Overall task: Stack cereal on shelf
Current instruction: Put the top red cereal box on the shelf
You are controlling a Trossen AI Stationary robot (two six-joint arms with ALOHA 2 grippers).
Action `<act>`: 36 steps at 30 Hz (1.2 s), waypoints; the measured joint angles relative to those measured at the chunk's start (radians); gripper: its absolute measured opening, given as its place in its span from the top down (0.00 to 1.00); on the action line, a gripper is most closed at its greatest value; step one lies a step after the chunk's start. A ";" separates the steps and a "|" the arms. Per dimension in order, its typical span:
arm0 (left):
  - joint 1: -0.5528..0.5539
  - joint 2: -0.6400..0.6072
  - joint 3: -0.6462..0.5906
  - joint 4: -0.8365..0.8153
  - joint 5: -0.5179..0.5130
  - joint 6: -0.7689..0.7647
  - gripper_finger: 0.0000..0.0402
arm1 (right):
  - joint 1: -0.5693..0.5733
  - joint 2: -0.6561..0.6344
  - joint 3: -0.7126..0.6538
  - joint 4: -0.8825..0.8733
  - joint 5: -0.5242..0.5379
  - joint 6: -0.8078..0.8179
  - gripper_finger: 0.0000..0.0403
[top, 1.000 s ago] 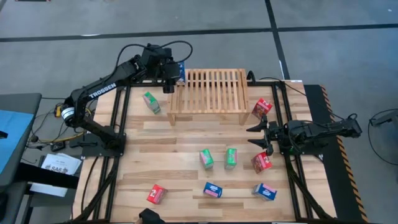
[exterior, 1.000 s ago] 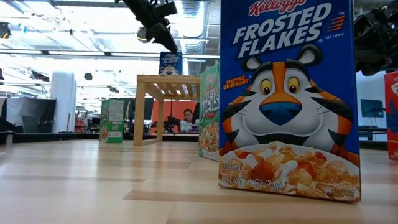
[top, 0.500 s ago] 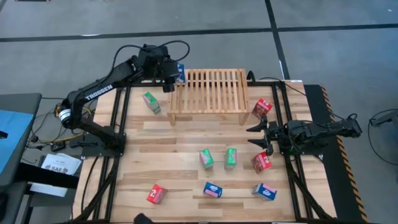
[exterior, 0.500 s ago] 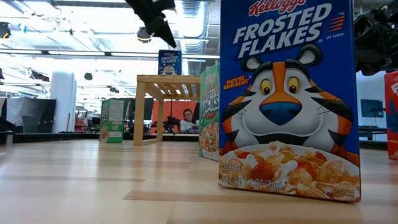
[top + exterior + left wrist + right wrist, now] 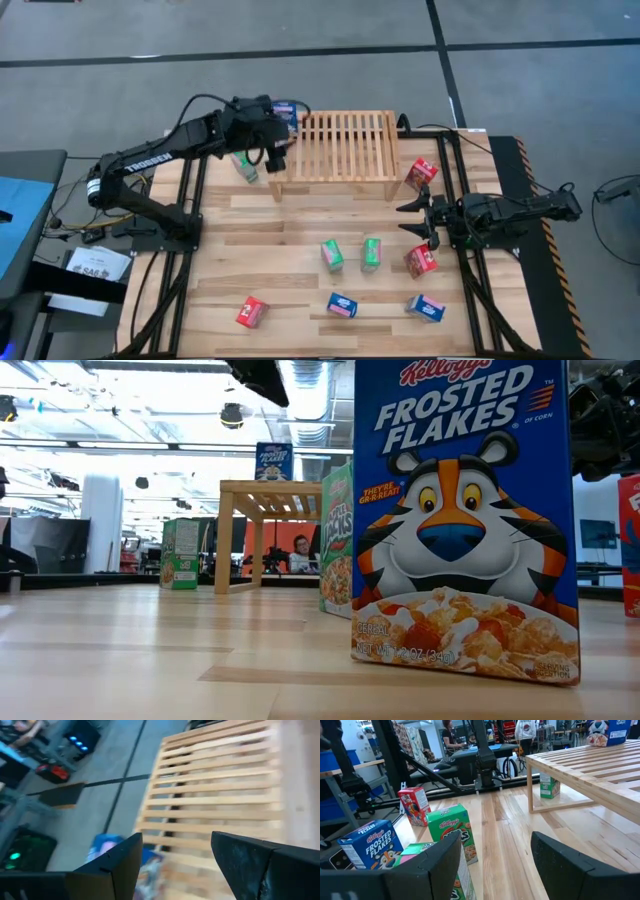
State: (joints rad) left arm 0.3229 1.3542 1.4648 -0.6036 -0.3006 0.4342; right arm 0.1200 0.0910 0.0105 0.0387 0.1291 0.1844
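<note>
Hovering spread wide and empty, left tool (image 5: 272, 158) beside shelf (image 5: 345, 145) corner; blue box (image 5: 286, 108) standing there, released

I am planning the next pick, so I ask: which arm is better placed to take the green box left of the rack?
Left. Its open left gripper hangs close to that green box, at the rack corner. The right gripper waits across the table, near a red box.

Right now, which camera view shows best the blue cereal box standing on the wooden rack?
The low view: the blue box stands upright on the rack, its front readable. The high view shows it partly hidden by the left arm at the rack's corner. The right wrist view cuts it off; the left wrist view blurs it.
</note>
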 joint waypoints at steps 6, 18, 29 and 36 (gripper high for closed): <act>-0.114 0.006 0.000 -0.007 0.008 -0.109 0.43 | 0.000 0.000 0.000 0.000 0.000 0.000 0.34; -0.248 0.006 0.000 -0.058 0.006 -0.336 0.44 | 0.000 0.000 0.000 0.000 0.000 0.000 0.34; -0.311 0.006 -0.061 -0.105 -0.030 -0.509 0.44 | 0.000 0.000 0.000 0.000 0.000 0.000 0.34; -0.342 0.007 -0.109 -0.097 -0.055 -0.572 0.44 | 0.000 0.000 0.000 0.000 0.000 0.000 0.34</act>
State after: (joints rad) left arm -0.0195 1.3609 1.3553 -0.7004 -0.3555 -0.1379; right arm 0.1204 0.0914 0.0109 0.0387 0.1291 0.1844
